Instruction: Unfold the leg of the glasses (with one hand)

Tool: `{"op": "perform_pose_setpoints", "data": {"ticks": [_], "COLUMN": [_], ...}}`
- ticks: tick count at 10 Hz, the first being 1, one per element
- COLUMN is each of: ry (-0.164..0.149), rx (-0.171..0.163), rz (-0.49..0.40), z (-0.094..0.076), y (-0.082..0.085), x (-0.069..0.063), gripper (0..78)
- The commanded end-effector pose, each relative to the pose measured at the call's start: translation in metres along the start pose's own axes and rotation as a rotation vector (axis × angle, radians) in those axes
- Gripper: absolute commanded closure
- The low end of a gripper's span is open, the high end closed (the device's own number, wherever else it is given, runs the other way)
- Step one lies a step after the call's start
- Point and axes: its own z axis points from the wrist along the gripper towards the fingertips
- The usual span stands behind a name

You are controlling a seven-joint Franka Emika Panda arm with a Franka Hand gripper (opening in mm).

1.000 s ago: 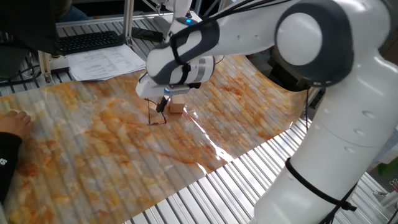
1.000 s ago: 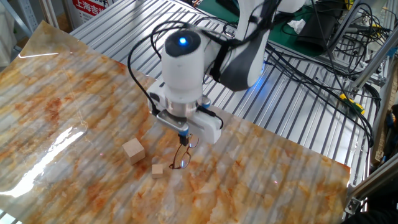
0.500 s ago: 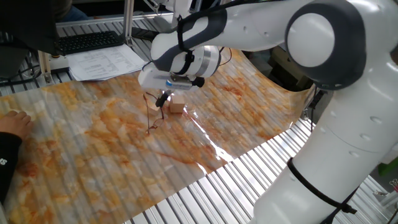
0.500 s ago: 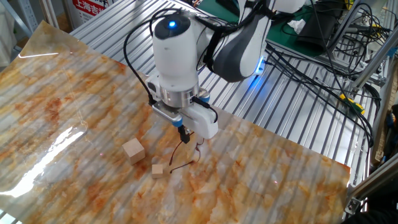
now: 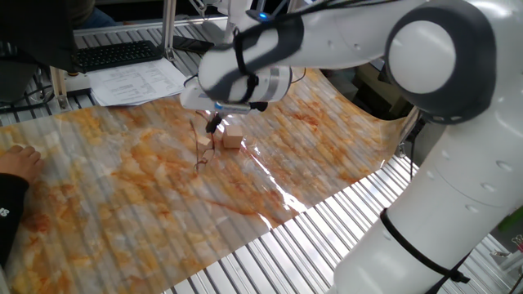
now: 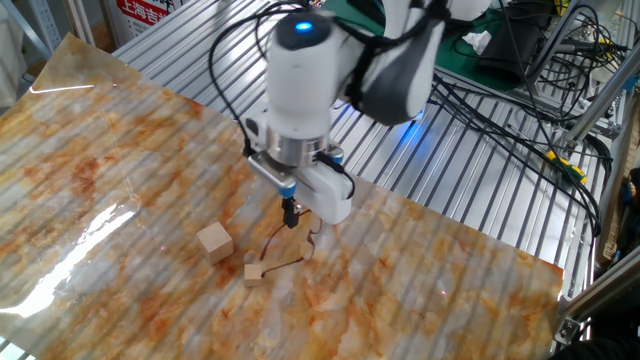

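Note:
The glasses (image 6: 312, 245) are a thin dark wire frame hanging from my gripper above the marbled table just right of the small tan cube (image 6: 254, 272). In one fixed view they show as faint wire (image 5: 202, 155) beside the small cube (image 5: 204, 144). The leg (image 6: 272, 243) runs from the frame up to my gripper (image 6: 291, 214). The gripper points straight down and is shut on the end of the leg, a little above the table. In one fixed view the gripper (image 5: 214, 124) hangs just above the two cubes. The hinge is too fine to make out.
A larger tan cube (image 6: 214, 241) sits left of the glasses, also seen in one fixed view (image 5: 234, 137). A person's hand (image 5: 18, 159) rests at the table's left edge. Papers (image 5: 143, 80) and a keyboard (image 5: 114, 54) lie behind the table. Cables (image 6: 500, 110) run over the metal bench.
The gripper has risen, pulling the leg with it. The leg has swung out from the frame, which has swung slightly in the air.

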Motion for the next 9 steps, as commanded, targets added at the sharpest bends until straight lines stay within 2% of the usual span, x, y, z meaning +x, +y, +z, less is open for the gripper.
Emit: {"op": "perform_pose_setpoints", "data": {"ticks": [1, 2, 3, 6, 7, 9], "ry": [-0.140, -0.198, -0.215, -0.226, -0.241, -0.242], "rx": [0.106, 0.129, 0.139, 0.133, 0.133, 0.131], "rz": [0.048, 0.083, 0.103, 0.136, 0.140, 0.147], "z": [-0.0131, -0.0167, -0.0174, -0.0190, -0.0191, -0.0190], "y": [-0.0001, -0.0012, -0.0008, 0.0008, 0.0009, 0.0010], "x": [-0.0073, -0.0066, -0.0058, -0.0038, -0.0036, -0.0036], "gripper": [76.4, 76.4, 76.4, 76.4, 76.4, 76.4]}}
